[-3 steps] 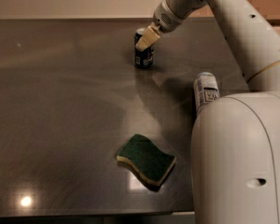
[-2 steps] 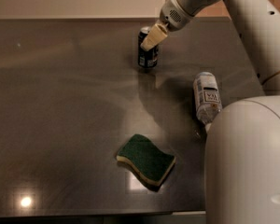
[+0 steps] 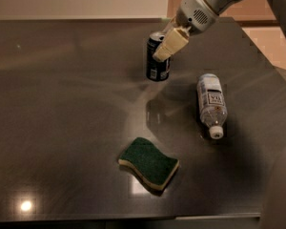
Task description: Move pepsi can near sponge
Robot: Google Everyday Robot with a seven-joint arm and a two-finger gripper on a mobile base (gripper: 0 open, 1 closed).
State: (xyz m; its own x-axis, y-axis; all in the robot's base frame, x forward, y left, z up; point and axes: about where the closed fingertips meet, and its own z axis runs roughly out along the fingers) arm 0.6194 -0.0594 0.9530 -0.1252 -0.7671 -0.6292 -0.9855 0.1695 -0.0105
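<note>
Camera view: my claw is at the far side of the worktop, reaching in from the upper right at the end of my pale arm. It is closed on the can. One cream finger lies slantwise across the can's upper front, and the other is hidden behind it. The can is upright, dark blue with a silver top and pale markings low on its side. Its dim reflection shows on the glossy dark surface a little way below its base, but I cannot tell for sure whether the base touches the worktop.

The sponge lies flat near the front edge, green scrub side up, with the pale yellow foam showing along its wavy near rim. It is well apart from the can, closer to the camera and roughly in line with it, with bare dark surface between the two.

To the right of the can, and not touching it, a clear bottle lies on its side. Its white label faces up and its white cap points toward the front edge. The bottle sits between the can and the sponge in depth, off to the right of both.

A small bright light spot glints on the worktop at the lower left. A blurred dark, shadowy edge shows in the lower right corner.
</note>
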